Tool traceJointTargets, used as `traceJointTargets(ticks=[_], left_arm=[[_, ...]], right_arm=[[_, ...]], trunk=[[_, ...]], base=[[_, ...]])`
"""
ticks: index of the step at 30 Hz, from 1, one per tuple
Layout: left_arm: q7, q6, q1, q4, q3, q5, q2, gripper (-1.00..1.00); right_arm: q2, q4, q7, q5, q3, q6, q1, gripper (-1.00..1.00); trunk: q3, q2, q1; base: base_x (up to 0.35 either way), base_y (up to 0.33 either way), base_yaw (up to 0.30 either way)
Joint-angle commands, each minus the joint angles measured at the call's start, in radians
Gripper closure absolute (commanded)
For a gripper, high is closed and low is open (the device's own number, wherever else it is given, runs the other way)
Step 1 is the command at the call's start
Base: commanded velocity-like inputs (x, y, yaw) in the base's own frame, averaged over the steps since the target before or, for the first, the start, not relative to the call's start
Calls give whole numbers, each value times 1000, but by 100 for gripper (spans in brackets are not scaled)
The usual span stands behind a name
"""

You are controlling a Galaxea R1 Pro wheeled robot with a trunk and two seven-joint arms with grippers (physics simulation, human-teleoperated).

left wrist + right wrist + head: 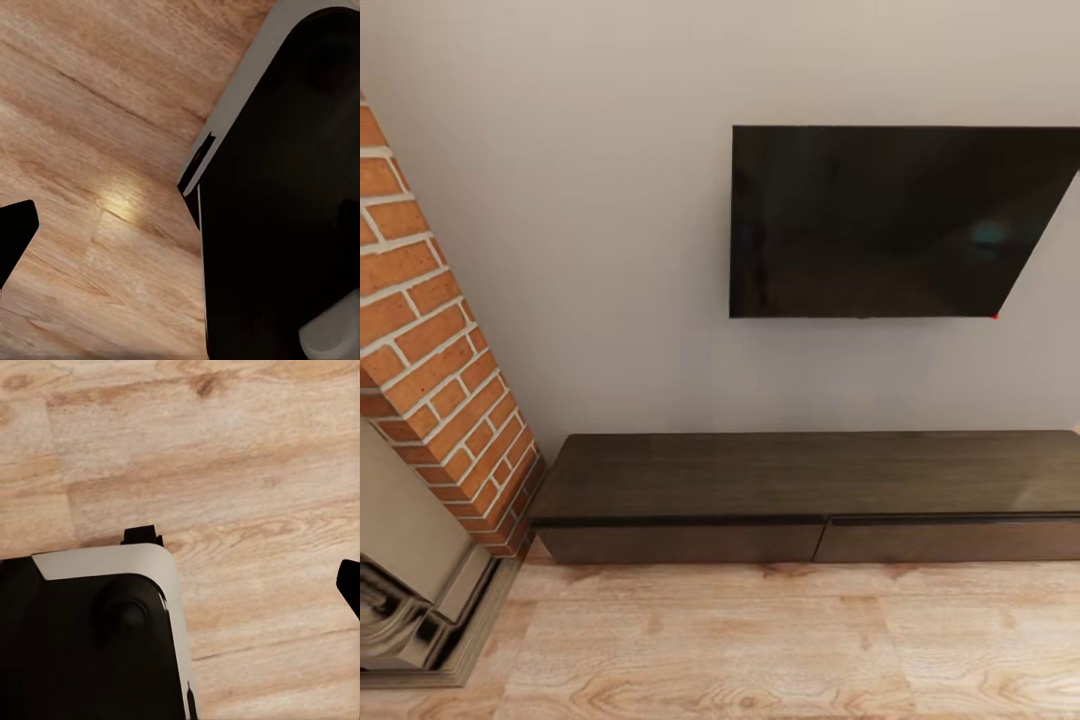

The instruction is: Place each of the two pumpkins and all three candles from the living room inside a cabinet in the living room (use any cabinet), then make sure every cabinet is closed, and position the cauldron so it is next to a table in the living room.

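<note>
Ahead, cabinet [810, 500] sits low against the wall at 5 o'clock in head view, both drawer fronts flush shut. TV [890, 220] hangs above it at 1 o'clock; brick column [430, 340] at 9. Wrist views show wood floor [247, 457] and robot base [285, 210]. End effector states: cannot tell.

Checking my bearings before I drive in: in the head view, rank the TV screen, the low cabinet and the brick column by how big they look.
1. TV screen, cut off at the right edge.
2. Cabinet, also cut off at the right; roughly matches the screen, so the top two are unsure.
3. Brick column, smallest as seen, though cropped on the left.
</note>
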Motion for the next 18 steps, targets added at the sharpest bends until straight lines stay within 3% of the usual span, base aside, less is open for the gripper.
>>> traceJointTargets(ticks=[1,5,18], left_arm=[[5,-2,0,-1,-8,7,1,-100],[13,-6,0,-1,-8,8,2,-100],[15,-12,-2,-12,-7,6,-3,-100]], right_arm=[[1,3,1,-8,8,-4,-1,-100],[3,3,-10,-9,8,4,-1,-100],[5,1,-12,-5,13,5,-1,-100]], trunk=[[2,7,-4],[15,35,-19],[15,35,-19]], base=[[0,0,0],[0,0,0],[0,0,0]])
